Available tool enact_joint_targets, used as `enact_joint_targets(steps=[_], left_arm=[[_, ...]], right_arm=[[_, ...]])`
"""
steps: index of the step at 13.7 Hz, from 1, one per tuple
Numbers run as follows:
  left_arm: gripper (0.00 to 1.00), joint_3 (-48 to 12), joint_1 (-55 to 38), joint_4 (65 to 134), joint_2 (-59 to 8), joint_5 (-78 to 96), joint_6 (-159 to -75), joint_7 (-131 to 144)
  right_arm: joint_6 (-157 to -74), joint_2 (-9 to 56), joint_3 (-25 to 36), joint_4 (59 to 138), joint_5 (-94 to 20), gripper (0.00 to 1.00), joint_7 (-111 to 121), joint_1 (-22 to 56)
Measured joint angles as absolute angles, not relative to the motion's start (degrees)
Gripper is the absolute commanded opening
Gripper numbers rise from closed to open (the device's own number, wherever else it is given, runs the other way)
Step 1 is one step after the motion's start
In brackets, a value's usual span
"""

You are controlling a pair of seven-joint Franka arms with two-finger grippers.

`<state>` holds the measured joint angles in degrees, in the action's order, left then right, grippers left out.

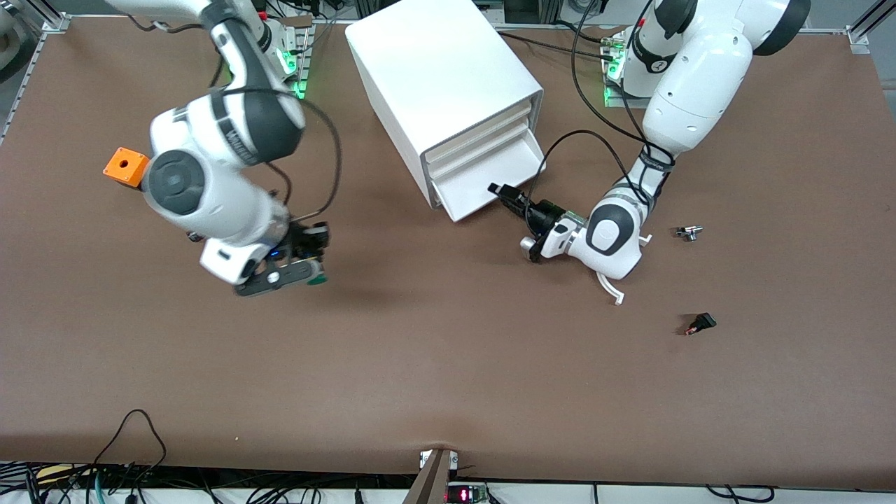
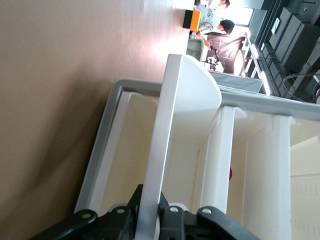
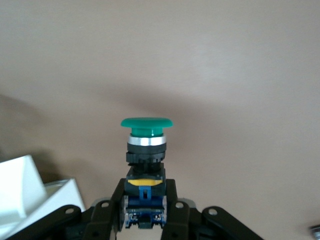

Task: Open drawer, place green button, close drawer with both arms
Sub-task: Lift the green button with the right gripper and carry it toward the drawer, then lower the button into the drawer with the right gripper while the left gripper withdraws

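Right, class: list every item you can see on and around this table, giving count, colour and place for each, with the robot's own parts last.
cabinet: one, white, on the table between the arm bases
drawer: one, white, lowest tray, pulled partly out
button: one, green cap, held above the table
box: one, orange with a hole, toward the right arm's end
metal part: one, silver, toward the left arm's end
black part: one, nearer the front camera than the metal part
left gripper: one, black, jaws shut on the drawer's front edge
right gripper: one, black, jaws shut on the button
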<state>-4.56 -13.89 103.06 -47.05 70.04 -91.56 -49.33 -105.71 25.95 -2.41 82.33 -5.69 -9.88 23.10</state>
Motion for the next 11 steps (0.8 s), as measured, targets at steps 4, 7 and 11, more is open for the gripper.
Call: enact_joint_targets(steps=[4,7,11], left_arm=[[0.08,-2.47,-13.80,101.93,-47.09,69.63,-91.06,-48.72],[0.08,-1.57,-13.81,101.93,-47.14,69.59,-90.87,-48.71],[0.11,-0.42,-13.84,101.90,-47.14,69.60,-90.51,-48.71]], right_arm=[[-107.90,26.79,-2.45,81.57,-5.69,0.00,-22.45,30.68],[-109.04,27.96,-2.45,79.60,-5.69,0.00,-30.99,35.72],[-113.12,29.73,-2.42,79.21,-5.64,0.00,-42.82,43.19]])
